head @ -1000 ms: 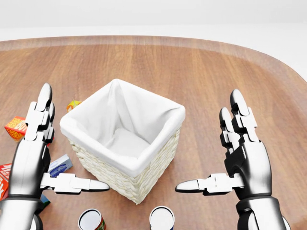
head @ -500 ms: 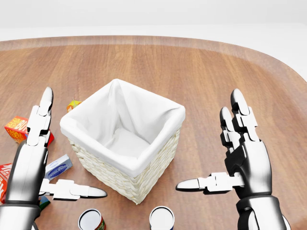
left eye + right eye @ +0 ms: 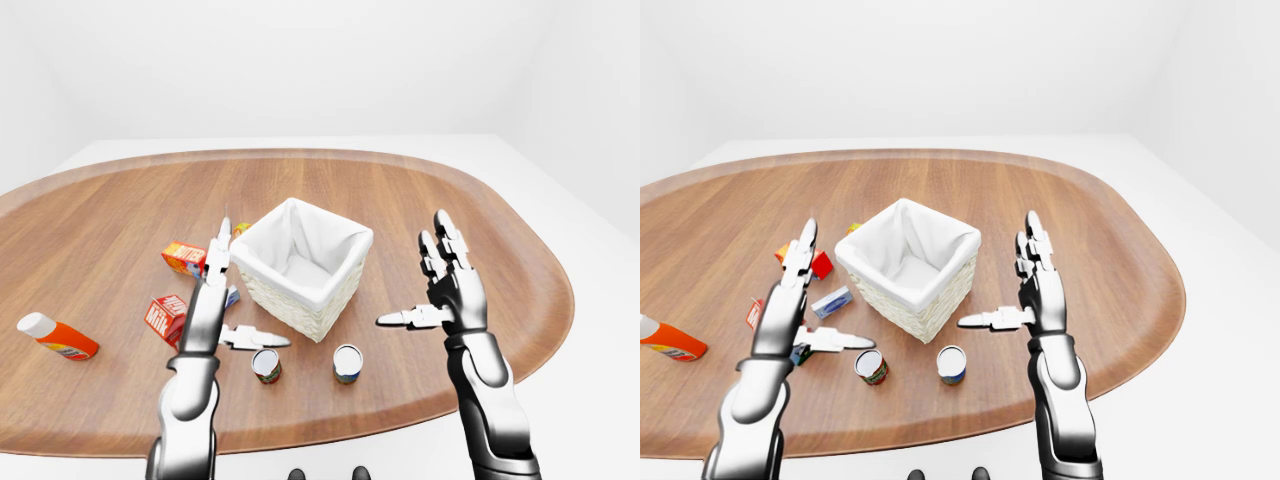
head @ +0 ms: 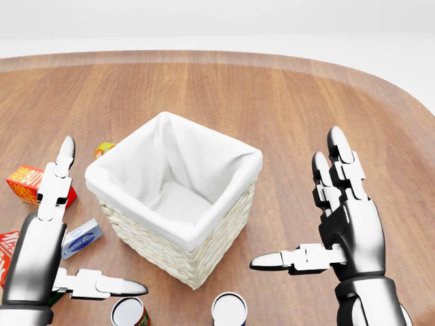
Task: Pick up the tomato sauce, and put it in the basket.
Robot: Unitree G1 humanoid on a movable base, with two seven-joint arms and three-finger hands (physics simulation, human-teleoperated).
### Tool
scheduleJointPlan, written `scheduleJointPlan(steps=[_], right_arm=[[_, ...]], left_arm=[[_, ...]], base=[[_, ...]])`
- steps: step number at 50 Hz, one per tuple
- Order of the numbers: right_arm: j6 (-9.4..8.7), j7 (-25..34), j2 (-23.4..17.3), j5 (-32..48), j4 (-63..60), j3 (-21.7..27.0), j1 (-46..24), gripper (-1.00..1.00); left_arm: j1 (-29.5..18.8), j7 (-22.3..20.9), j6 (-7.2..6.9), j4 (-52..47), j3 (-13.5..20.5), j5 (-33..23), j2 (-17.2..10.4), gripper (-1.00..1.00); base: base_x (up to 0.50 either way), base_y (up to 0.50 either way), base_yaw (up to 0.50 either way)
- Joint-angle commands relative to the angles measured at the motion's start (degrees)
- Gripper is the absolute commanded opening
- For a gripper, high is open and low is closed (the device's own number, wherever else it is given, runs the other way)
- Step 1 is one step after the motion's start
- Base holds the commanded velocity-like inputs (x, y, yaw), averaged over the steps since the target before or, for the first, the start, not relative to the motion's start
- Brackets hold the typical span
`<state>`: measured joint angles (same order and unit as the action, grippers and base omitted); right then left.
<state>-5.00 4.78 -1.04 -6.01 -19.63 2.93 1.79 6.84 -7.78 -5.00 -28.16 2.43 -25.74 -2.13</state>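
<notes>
The table (image 4: 285, 102) is looking like smooth brown wood with a soft shine. The basket (image 4: 178, 252) is showing rough woven straw, with matt white cloth inside. Both hands are gleaming like shiny silver metal.

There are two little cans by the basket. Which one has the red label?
The can on the left in the left-eye view, closest to the left hand. Its side shows red. The other can, further right, has a blue label instead.
</notes>
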Motion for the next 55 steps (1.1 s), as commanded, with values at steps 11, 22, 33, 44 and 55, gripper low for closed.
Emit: scheduleJointPlan(steps=[11, 22, 33, 44, 55], right_arm=[[0.00, -0.1, 0.1, 0.4, -0.2, -0.5, 0.4, 1.00], [0.00, -0.2, 0.1, 0.5, 0.1, -0.5, 0.3, 1.00], [0.00, -0.1, 0.1, 0.8, 1.1, -0.5, 0.3, 1.00], [0.00, -0.1, 0.2, 1.0, 0.8, -0.8, 0.6, 1.00], [0.00, -0.1, 0.1, 1.0, 1.1, -0.6, 0.3, 1.00]], left_arm=[[2.3, -1.9, 0.00, -2.0, 0.8, -2.9, 0.2, 1.00], [4.7, -0.8, 0.00, -0.2, 0.6, -5.2, 0.3, 1.00], [6.6, -0.3, 0.00, 0.6, 0.7, -6.4, 0.5, 1.00], [9.1, 0.2, 0.00, 1.3, 0.1, -7.2, 1.0, 1.00], [9.4, 0.3, 0.00, 1.6, 0.0, -7.6, 1.0, 1.00]], base=[[0.00, 0.00, 0.00], [0.00, 0.00, 0.00], [0.00, 0.00, 0.00], [0.00, 0.00, 0.00], [0.00, 0.00, 0.00]])
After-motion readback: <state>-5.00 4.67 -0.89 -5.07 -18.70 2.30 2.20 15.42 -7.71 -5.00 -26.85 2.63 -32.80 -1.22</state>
